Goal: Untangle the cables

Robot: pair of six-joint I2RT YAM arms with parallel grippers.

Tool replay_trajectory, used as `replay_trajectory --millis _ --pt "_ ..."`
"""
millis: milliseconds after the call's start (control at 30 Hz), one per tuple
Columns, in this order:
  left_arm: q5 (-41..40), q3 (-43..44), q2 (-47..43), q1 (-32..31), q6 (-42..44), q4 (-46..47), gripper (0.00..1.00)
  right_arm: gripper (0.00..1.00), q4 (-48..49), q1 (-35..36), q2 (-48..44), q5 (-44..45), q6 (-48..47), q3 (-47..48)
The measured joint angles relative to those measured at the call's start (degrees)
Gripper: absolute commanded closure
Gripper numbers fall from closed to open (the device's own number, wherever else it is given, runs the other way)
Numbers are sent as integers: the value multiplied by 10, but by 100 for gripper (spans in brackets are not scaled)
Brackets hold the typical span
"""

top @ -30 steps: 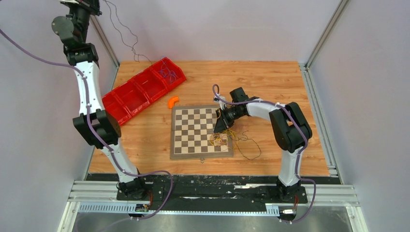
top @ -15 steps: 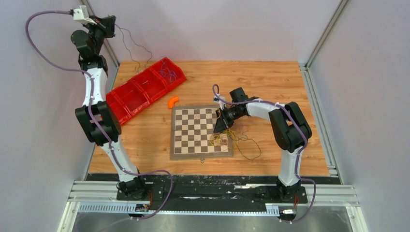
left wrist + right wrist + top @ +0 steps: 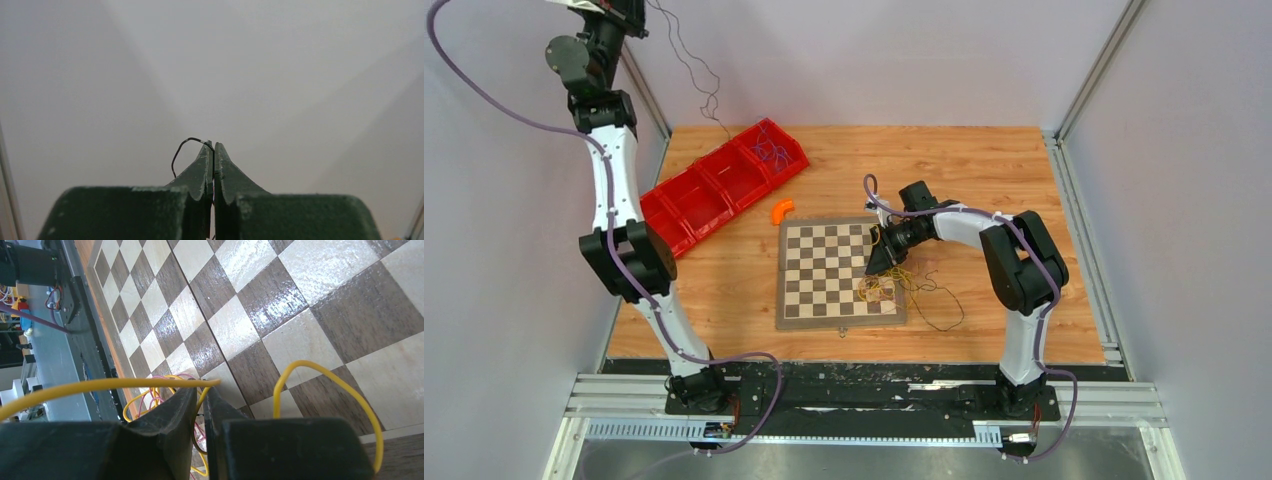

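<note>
My left gripper is raised high at the far left, shut on a thin black wire that hangs down towards the red bin. In the left wrist view the left gripper has its jaws pressed together with the black wire looping out at the tip. My right gripper sits low at the chessboard's right edge, beside a tangle of yellow and pink cables. In the right wrist view the right gripper is part open around a yellow cable, with pink wires behind it.
A chessboard lies in the middle of the wooden table. A red divided bin stands at the back left, with purple wires in its far compartment. A small orange piece lies between bin and board. A black wire loop trails right of the board.
My left arm dipped and swung half a second ago, then rose back up with the black wire still in its jaws; the hanging wire swayed. The right arm has not moved.
</note>
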Motion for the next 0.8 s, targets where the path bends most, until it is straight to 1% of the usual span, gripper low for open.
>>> replay_trajectory --millis 100,167,267,367,600,700,800 --pt "0 -44 -8 -3 -4 12 100 84 0 0 0 0 0 0" --pt "3 -100 -19 -3 -7 22 100 84 0 0 0 0 0 0" --pt "9 -202 -43 -3 -9 37 100 84 0 0 0 0 0 0" --pt "16 -325 -79 -1 -7 47 100 84 0 0 0 0 0 -1" --pt "31 -437 -148 5 7 43 100 84 1 -1 0 -5 -1 -2" --pt "29 -456 -176 5 35 31 100 84 1 -2 0 -5 -1 -2" --pt "17 -462 -186 5 70 10 100 84 2 -2 0 -6 -1 -3"
